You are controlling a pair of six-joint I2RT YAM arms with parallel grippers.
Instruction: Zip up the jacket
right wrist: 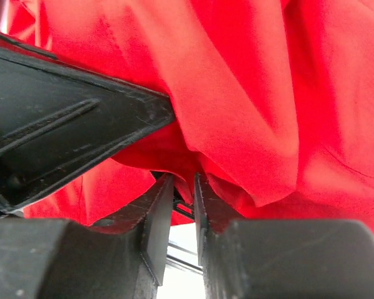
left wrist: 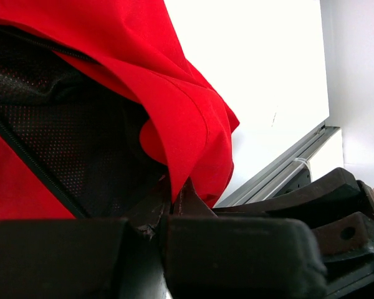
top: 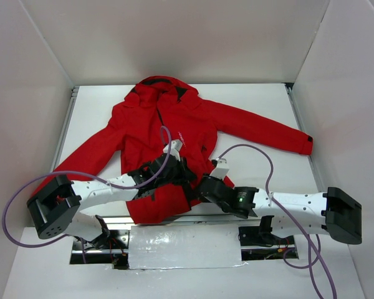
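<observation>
One red hooded jacket [top: 174, 134] lies face up on a white counter [top: 262, 103]. Its hood points to the far wall and its two sleeves are spread out to either side. One black cuff tab [top: 309, 144] shows at the end of the sleeve that reaches the counter's right edge.

Two white robot arms reach in from the near edge and meet over the jacket's lower front, close to the hem. Two purple cables, one per arm, loop above them: the left cable [top: 15, 205] swings wide and the right cable [top: 262, 163] arches over the counter.

The left tool [left wrist: 172, 208] has its two fingers pressed together on a folded flap of the jacket's front edge. Beside that flap the front hangs open on black mesh lining [left wrist: 81, 143] and one dark line of zip teeth [left wrist: 25, 159].

The right tool [right wrist: 184, 187] sits just beside the left one. Its two fingers are almost touching and are closing on a bunched fold of red cloth at the hem (only a sliver of a gap is left between them).

One silver foil-covered panel [top: 184, 246] lies between the two arm bases.
</observation>
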